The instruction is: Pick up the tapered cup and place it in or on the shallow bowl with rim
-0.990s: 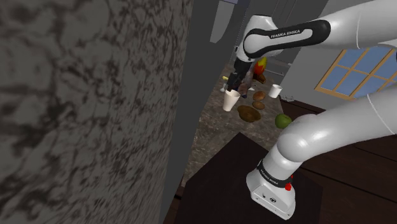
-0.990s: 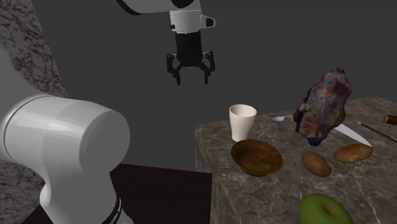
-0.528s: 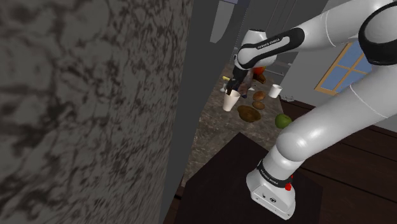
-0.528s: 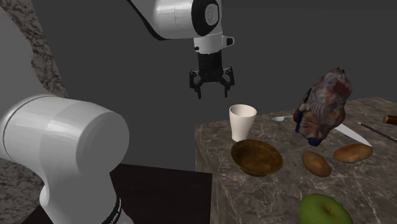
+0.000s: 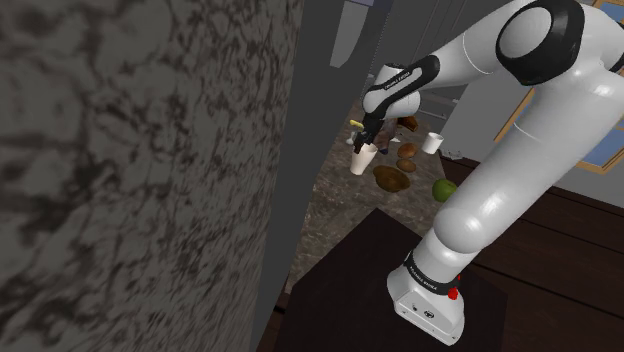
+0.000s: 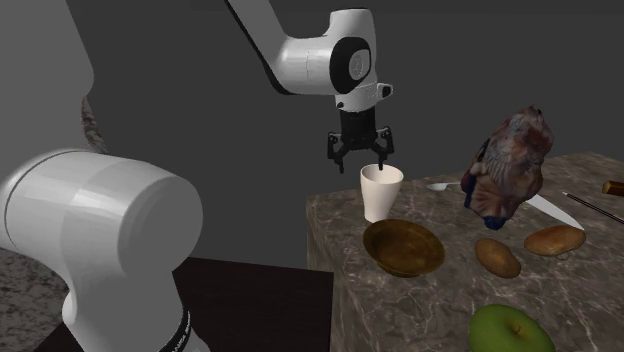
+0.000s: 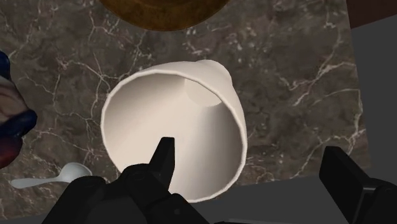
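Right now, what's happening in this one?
The white arm holds its black hand just above the white tapered cup, which stands upright on the marbled counter next to the brown shallow bowl. The fingers are open and straddle the cup's rim, one over its mouth, the other outside. Nothing is gripped yet.

The shoulder view looks from well back from the table, over the stand and past a mottled wall. The second exterior view sits low, close beside the table's corner. The wrist view looks straight down from just above the table. All three share the cup.
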Robot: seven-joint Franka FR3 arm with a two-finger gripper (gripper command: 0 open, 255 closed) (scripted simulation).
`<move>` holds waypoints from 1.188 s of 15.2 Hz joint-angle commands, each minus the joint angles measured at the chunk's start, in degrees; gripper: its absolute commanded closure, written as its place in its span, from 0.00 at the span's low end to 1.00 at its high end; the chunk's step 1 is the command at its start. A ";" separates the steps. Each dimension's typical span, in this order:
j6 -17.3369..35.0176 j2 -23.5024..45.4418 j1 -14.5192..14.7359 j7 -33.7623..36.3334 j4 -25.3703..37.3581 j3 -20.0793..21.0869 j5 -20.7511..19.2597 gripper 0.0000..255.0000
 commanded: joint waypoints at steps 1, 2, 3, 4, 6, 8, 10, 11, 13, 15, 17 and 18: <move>1.90 1.84 0.00 -0.67 -0.01 -0.15 0.86 0.00; 2.70 2.62 -0.01 -0.98 -0.08 -0.18 1.30 0.00; 3.50 3.41 -0.04 -1.32 -0.13 -0.20 1.76 0.00; 4.30 4.22 -0.07 -1.66 -0.16 -0.20 2.25 0.00; 5.54 5.51 -0.16 -2.25 -0.19 -0.16 3.06 0.00; 5.54 5.51 -0.17 -2.25 -0.19 -0.15 3.06 0.00; 5.54 5.51 -0.17 -2.25 -0.19 -0.15 3.06 0.00; 5.54 5.51 -0.17 -2.25 -0.19 -0.15 3.06 0.00; 5.53 5.49 -0.17 -2.24 -0.19 -0.15 3.05 0.00; 5.53 5.49 -0.17 -2.24 -0.19 -0.15 3.05 1.00; 5.53 5.49 -0.17 -2.24 -0.19 -0.15 3.05 1.00; 5.53 5.49 -0.17 -2.24 -0.19 -0.15 3.05 1.00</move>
